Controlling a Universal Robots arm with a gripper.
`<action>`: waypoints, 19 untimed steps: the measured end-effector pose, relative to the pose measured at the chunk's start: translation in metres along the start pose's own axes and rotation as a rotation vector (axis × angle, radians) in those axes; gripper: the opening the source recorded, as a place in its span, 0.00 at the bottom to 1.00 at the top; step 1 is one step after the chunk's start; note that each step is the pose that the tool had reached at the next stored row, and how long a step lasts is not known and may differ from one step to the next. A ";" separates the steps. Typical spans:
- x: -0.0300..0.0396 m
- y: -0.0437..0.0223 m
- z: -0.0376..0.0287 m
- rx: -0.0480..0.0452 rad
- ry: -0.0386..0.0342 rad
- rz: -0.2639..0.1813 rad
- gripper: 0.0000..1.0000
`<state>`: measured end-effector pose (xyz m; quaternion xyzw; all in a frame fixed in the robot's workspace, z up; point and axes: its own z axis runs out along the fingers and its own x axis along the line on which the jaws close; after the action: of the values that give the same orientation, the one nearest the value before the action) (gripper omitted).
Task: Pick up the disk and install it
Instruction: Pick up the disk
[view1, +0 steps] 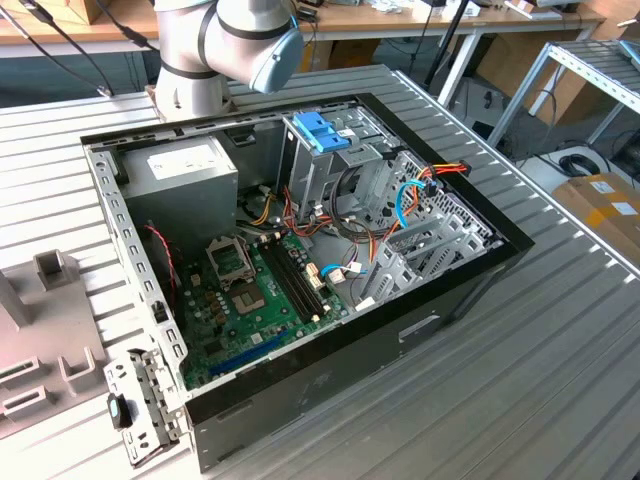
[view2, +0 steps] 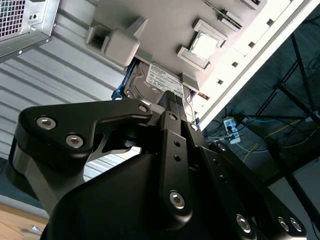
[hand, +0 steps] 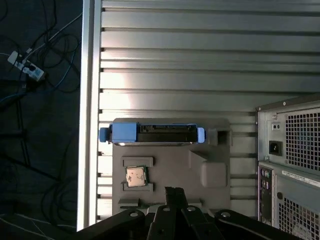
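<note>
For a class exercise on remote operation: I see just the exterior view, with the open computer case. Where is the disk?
Observer: In the first wrist view the disk stands on edge in a grey fixture plate.
Operator: Does the gripper hold it?
Observer: No, the gripper is shut on nothing, apart from the disk.
Operator: What else sits on that plate?
Observer: A processor chip, lying flat in a pocket.

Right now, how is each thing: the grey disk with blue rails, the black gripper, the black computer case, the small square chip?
Grey disk with blue rails: standing on edge in the grey tray, not gripped.
Black gripper: shut, empty, apart from the disk.
Black computer case: open, side panel off.
Small square chip: flat in a tray pocket.
</note>
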<state>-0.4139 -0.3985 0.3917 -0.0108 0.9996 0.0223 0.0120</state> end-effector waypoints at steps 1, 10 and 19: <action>0.0000 0.0000 0.0000 -0.0001 0.0004 -0.008 0.10; 0.0000 0.0000 0.0000 -0.0023 0.0040 -0.091 0.10; 0.0000 0.0000 0.0000 -0.0041 0.0074 -0.167 0.10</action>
<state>-0.4139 -0.3985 0.3917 -0.0941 0.9952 0.0232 0.0101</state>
